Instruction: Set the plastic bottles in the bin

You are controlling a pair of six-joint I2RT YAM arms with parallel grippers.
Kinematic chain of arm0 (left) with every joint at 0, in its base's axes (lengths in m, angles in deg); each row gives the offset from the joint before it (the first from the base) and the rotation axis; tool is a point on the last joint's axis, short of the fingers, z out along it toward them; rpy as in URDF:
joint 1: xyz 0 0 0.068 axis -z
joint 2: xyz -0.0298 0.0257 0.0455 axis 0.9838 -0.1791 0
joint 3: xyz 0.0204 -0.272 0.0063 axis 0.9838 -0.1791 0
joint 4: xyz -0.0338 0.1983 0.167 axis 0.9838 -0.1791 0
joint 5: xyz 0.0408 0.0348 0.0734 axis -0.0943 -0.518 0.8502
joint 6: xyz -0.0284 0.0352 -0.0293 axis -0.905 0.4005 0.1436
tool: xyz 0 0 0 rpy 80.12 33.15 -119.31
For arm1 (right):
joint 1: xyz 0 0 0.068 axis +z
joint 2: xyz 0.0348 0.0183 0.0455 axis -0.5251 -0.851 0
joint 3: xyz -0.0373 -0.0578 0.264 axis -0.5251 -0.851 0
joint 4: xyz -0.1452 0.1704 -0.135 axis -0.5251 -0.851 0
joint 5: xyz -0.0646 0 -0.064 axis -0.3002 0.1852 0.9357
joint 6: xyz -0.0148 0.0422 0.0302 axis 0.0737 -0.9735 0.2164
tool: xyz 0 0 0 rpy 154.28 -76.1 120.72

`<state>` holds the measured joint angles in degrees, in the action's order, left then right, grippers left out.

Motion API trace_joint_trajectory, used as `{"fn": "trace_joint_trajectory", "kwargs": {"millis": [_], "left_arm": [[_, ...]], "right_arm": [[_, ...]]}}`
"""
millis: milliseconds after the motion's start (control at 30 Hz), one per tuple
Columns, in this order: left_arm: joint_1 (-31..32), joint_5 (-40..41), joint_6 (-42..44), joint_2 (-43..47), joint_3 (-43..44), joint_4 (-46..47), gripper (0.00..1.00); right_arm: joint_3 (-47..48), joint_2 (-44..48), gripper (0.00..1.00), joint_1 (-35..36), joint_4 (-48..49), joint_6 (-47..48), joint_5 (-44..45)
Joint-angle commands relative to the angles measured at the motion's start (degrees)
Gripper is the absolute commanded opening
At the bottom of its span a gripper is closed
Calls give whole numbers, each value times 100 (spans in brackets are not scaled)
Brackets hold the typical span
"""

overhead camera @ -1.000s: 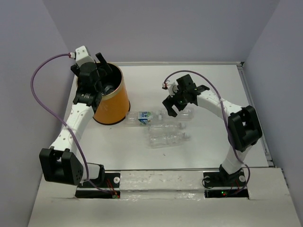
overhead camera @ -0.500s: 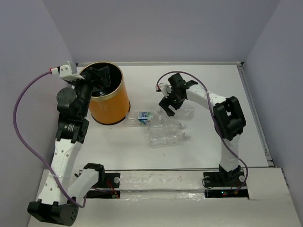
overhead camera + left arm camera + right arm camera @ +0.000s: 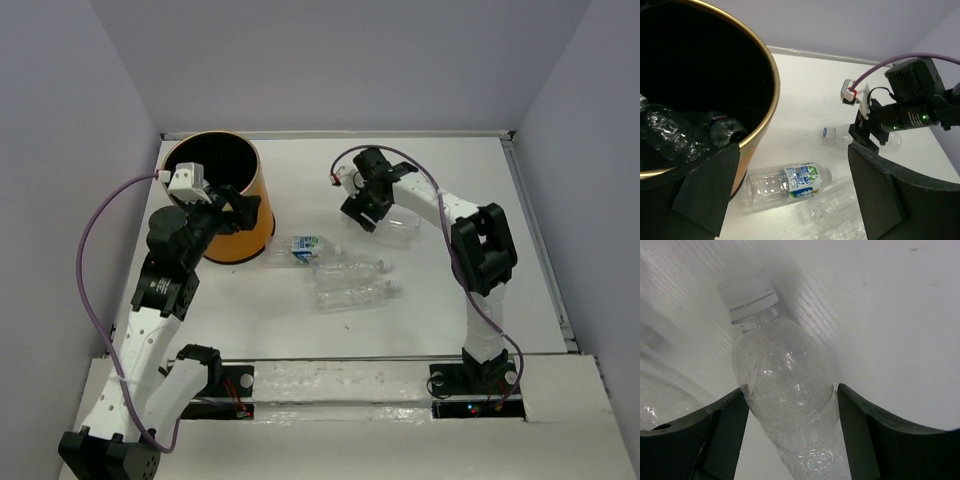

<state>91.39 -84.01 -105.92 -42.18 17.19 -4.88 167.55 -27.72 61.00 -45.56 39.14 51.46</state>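
The bin [image 3: 245, 225] stands far left with bottles already inside. The left gripper [image 3: 243, 205] hangs spread and empty above its near-right rim. A labelled bottle [image 3: 298, 246] and two clear ones [image 3: 350, 268] lie centre. Right of them, the right gripper [image 3: 791, 390] pinches a white-capped bottle [image 3: 785, 370] lying left-right, cap towards the bin. The route leftward looks open along the table's far side.

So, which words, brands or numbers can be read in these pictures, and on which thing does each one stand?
No text can be read.
Labelled bottle beside the bin: blue, green and white label, print too blurred.
Dark-labelled bottle in the bin: label too small.
Clear bottle in the right wrist view: no print shows.
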Motion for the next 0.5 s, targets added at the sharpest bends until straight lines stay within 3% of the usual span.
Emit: {"fn": "trace_joint_trajectory", "kwargs": {"millis": [0, 233, 333, 467], "left_arm": [[209, -61, 215, 303, 69, 97, 99], [490, 0, 321, 768, -114, -157, 99], [640, -131, 312, 1015, -334, -272, 99], [772, -350, -64, 1226, -466, -439, 99]], "right_arm": [[522, 1080, 53, 39, 87, -178, 624], [1347, 2171, 52, 794, 1396, -1188, -137], [1524, 2259, 52, 1040, 2835, -1812, -797], [1498, 2102, 51, 1102, 4969, -2884, -2586]]}}
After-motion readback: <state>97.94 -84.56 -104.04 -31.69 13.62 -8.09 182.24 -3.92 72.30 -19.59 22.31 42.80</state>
